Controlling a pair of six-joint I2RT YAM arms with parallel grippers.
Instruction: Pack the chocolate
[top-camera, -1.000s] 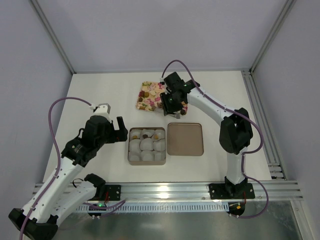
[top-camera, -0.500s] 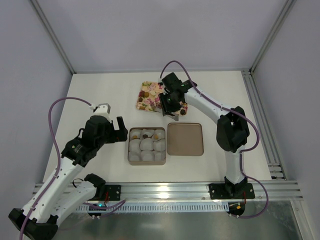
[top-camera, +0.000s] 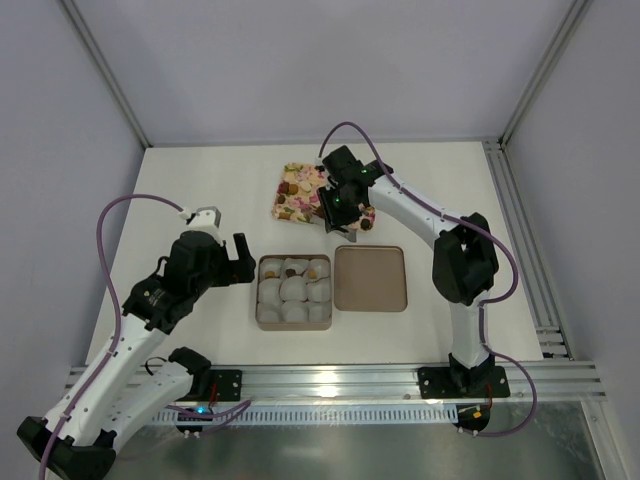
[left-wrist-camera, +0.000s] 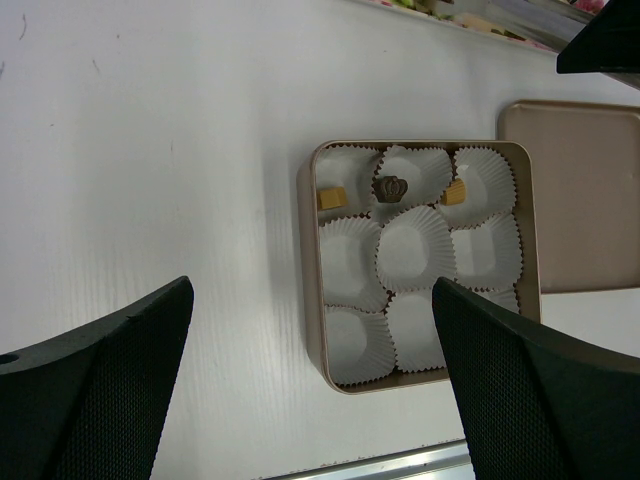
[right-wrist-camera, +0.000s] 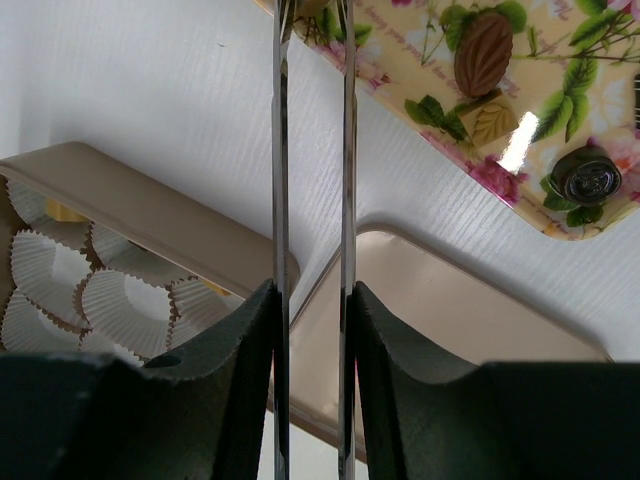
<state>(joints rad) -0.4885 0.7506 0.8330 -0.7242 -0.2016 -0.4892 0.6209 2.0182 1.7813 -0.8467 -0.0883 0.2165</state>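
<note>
PACKING IN PROGRESS: the right gripper (top-camera: 336, 212) hangs over the lower right edge of the tray (top-camera: 298, 207), its thin fingers (right-wrist-camera: 281, 150) drawn close with only a slit between them. A brown shape shows at their tips at the top edge of the wrist view, but whether a bonbon is gripped cannot be told. Three bonbons (left-wrist-camera: 390, 188) sit in the top row of the box (top-camera: 258, 300); others lie on the tray, one dark piece (right-wrist-camera: 585, 175) at the right of the wrist view. The left gripper (left-wrist-camera: 312, 290) hovers spread wide at the box's left, holding nothing. The step looks like a pick from the tray — best done with a straight lift over the tray's lip, then a descent from above into an empty cup (left-wrist-camera: 410, 250). The lid (top-camera: 370, 278) lies just right of the box, so room there is tight — open table (top-camera: 450, 180) lies at upper right.
</note>
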